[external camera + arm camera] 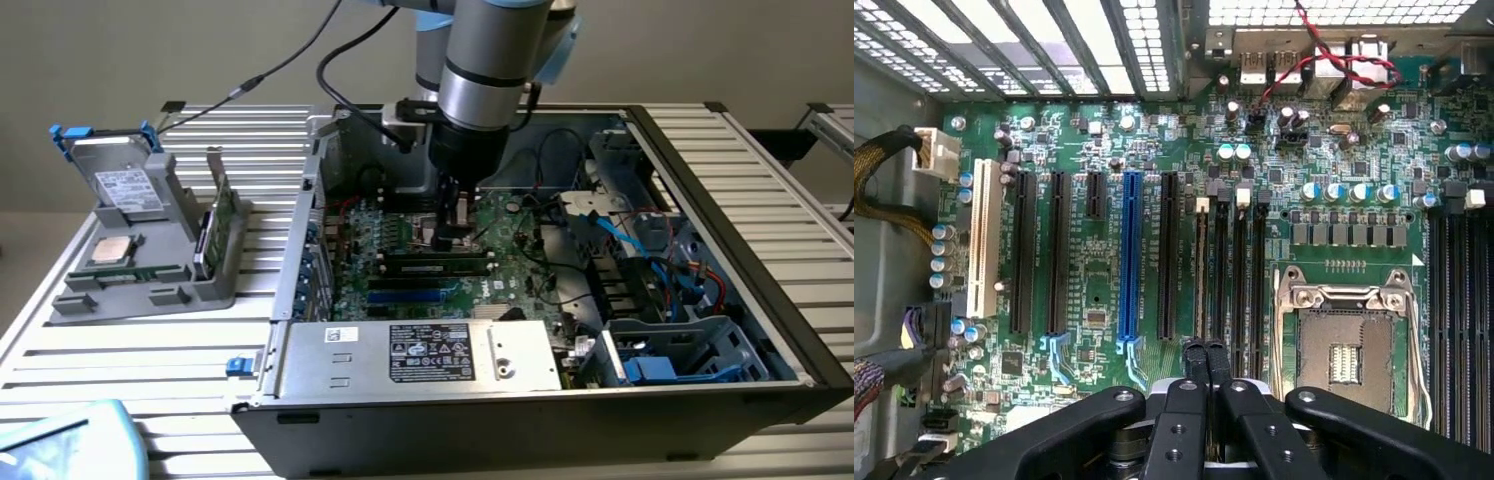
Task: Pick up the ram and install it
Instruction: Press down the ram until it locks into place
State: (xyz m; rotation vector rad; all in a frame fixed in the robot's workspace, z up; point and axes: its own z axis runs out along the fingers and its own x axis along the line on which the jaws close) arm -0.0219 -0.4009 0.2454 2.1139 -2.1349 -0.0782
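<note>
**Pressing at the memory slots, fingers clenched**

Exterior view: arm comes straight down into the open computer case (747, 200). Gripper (454, 238) sits low over the motherboard (400, 225), near the case's centre.

Fingers clenched, tips together, nothing between them. In the wrist view the gripper (1205, 352) has its tips at the end of the row of black memory slots, with the open processor socket (1344, 345) just beside that row.

The ram (434, 265) lies lengthwise in a black slot at 6 o'clock from the gripper in the exterior view, just beside the fingertips. It looks seated; contact cannot be told.

Power supply (414, 350) further out at 6 o'clock.

Grey tray (147, 290) at 9 o'clock from the case, on the slatted table, carrying a silver hard drive (123, 187) and a square processor chip (114, 250).
</note>
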